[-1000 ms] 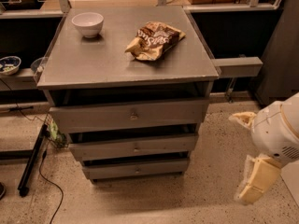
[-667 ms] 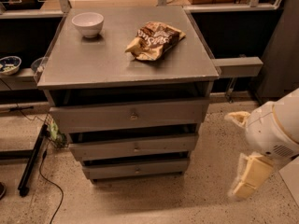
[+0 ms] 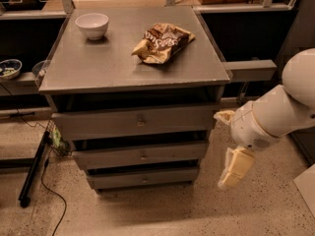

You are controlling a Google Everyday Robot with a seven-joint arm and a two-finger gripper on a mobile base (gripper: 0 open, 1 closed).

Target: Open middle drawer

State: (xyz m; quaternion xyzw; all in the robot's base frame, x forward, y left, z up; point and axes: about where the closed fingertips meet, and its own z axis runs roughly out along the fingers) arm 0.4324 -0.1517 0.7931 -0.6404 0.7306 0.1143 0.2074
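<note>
- Cabinet [image 3: 123, 68], grey, three drawers.
- Middle drawer [image 3: 167, 155]: second front down, small round centre knob, shut.
- Gripper [image 3: 235, 167]: hangs at the cabinet's right, near middle drawer level, apart from it, pointing floorward; open; touching nothing.
- White bowl [image 3: 92, 25]: top, back left.
- Crumpled snack bag [image 3: 162, 42]: top, right of the bowl.

3 drawers [image 3: 141, 155], 1 tool [image 3: 230, 142] beside them
</note>
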